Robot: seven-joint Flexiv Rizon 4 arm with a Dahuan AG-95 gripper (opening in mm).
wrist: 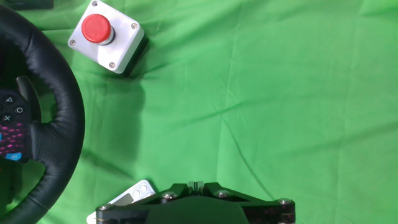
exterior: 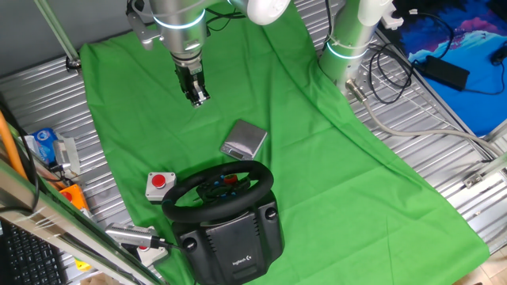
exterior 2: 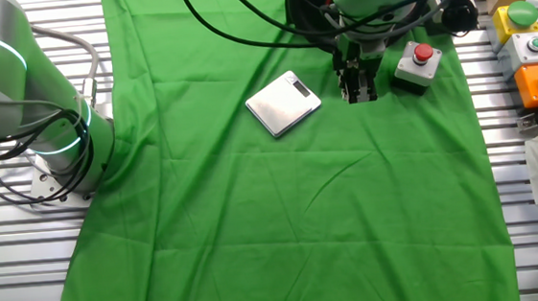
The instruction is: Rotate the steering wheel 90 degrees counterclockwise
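One arm hangs over the green cloth [exterior: 333, 142] that covers the worktop [exterior: 444, 134], its gripper [exterior: 196, 96] pointing down and held well above the fabric, apart from everything on it. From where I stand the jaws look drawn close together with nothing between them, though I cannot tell for sure whether they are fully clenched. The steering wheel [exterior: 218, 192] sits at the near edge of the cloth in one fixed view, its thick black rim tilted on a bulky black base [exterior: 234, 233] with a white logo. Just beside its rim stands a small grey box with a red button [exterior: 159, 184], and a flat silver scale [exterior: 244, 139] lies between the wheel and the gripper. In the hand view the wheel's rim [wrist: 59, 118] curves along the left edge, the button box [wrist: 107, 36] up top.
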